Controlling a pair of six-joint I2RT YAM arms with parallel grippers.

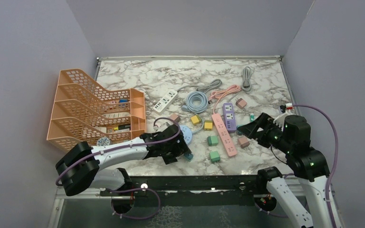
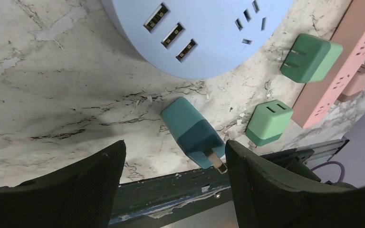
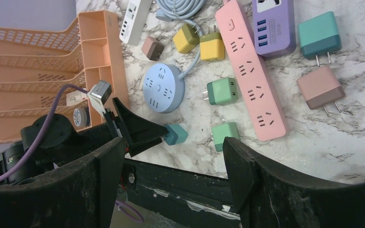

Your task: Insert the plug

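The left hand (image 1: 179,151) hangs low over the near edge of the marble worktop (image 1: 171,76), its two fingers (image 2: 95,175) apart. Between them a teal plug (image 2: 192,133) lies flat on the worktop, its metal prongs pointing toward the near edge. One prong tip sits very close to the right finger; I cannot tell whether they touch. The other finger stands clear of the plug.

Just on the far side of the plug is a round blue socket (image 1: 186,133), with slots on top and three flat ports on its rim. To the right lie two green plugs (image 1: 213,140), then a long pink power strip (image 1: 224,134) with a purple strip (image 1: 229,116) beside it.

The right hand (image 1: 249,129) hovers above the right part of the worktop, its fingers spread wide with nothing between them. An orange tray rack (image 1: 95,109) stands at the left.
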